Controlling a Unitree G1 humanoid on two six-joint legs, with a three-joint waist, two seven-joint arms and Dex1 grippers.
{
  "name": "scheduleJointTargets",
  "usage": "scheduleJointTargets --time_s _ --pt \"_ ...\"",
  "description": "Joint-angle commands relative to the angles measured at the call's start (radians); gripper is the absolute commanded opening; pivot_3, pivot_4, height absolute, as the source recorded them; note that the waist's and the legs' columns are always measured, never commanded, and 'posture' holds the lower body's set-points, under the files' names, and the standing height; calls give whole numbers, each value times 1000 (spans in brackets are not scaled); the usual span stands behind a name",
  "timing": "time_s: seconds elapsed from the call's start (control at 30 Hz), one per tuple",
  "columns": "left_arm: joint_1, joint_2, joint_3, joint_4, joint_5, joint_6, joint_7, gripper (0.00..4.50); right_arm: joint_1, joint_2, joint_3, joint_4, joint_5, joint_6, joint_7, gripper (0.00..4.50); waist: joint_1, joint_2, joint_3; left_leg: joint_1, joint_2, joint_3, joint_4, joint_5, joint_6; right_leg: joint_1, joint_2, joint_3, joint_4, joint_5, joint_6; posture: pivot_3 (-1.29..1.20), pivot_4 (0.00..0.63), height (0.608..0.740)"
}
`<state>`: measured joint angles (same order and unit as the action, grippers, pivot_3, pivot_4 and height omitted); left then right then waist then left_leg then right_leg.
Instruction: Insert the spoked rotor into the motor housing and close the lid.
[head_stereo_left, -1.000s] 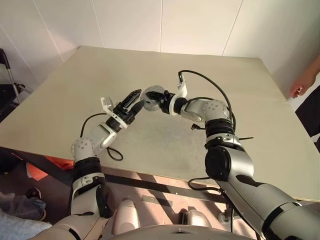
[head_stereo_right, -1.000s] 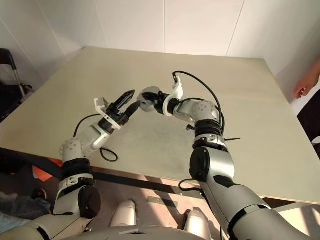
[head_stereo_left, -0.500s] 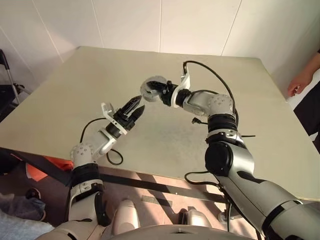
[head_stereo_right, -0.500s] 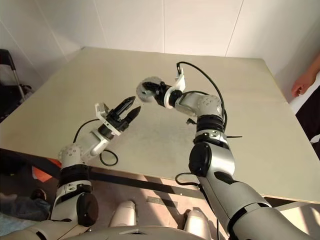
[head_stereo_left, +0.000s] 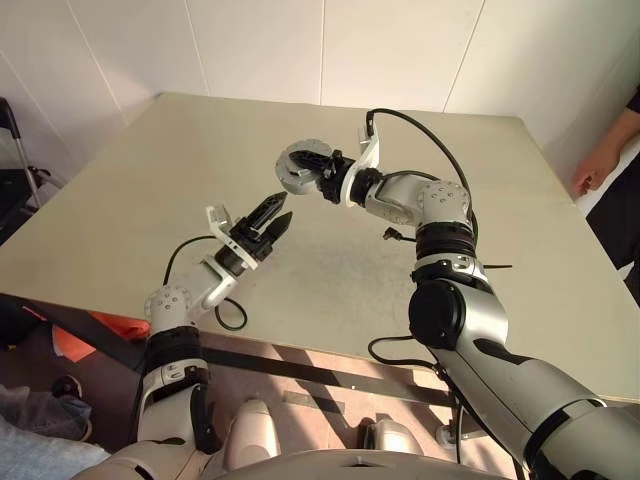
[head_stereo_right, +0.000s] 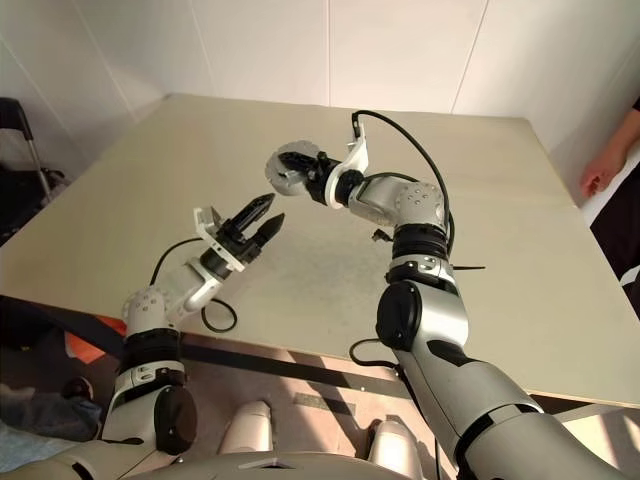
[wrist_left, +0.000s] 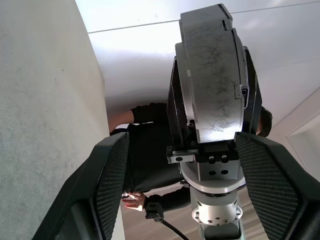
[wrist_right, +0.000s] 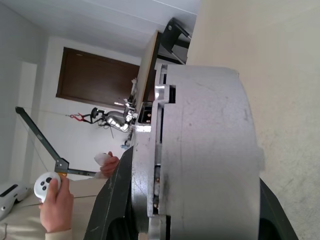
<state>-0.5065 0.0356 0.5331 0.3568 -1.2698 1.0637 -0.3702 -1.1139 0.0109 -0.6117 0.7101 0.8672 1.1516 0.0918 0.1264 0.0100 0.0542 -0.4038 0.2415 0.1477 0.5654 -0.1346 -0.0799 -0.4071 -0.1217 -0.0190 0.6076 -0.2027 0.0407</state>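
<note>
My right gripper (head_stereo_left: 308, 172) is shut on a round silvery-grey metal part (head_stereo_left: 298, 165) and holds it in the air above the beige table (head_stereo_left: 200, 160). The part's ridged, slotted rim marks it as the motor housing with the lid on. In the right wrist view the lid (wrist_right: 150, 150) lies flat against a thicker grey drum (wrist_right: 210, 150), which I take for the motor housing. The spoked rotor is hidden. My left gripper (head_stereo_left: 282, 207) hangs open and empty, below and to the left of the part. In the left wrist view the held part (wrist_left: 210, 75) stands edge-on between my open fingers (wrist_left: 107, 185).
A person's hand (head_stereo_left: 598, 162) hangs past the table's right edge. In the right wrist view, a person's hand grips a controller (wrist_right: 50, 187). A black chair (head_stereo_left: 15, 150) stands off the table's left side. An orange object (head_stereo_left: 95, 330) lies on the floor.
My right gripper has risen with the grey part, away from the left gripper's tips, which were close to it a second ago. The left gripper has stayed almost in place, still open.
</note>
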Motion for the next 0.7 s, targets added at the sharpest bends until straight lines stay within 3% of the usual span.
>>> scheduleJointTargets --time_s 0.03,0.7 --pt "-43 7 -8 1 -20 -7 -25 3541 -28 7 6 -79 54 10 19 2271 0 0 0 0 0 0 0 0 0 0 0 0 0 0 0 0 0 740" --pt "-108 42 -5 77 -10 -18 -71 3541 7 11 38 -113 45 14 22 2271 1 0 0 0 0 0 2 0 0 0 0 0 1 0 0 0 0 740"
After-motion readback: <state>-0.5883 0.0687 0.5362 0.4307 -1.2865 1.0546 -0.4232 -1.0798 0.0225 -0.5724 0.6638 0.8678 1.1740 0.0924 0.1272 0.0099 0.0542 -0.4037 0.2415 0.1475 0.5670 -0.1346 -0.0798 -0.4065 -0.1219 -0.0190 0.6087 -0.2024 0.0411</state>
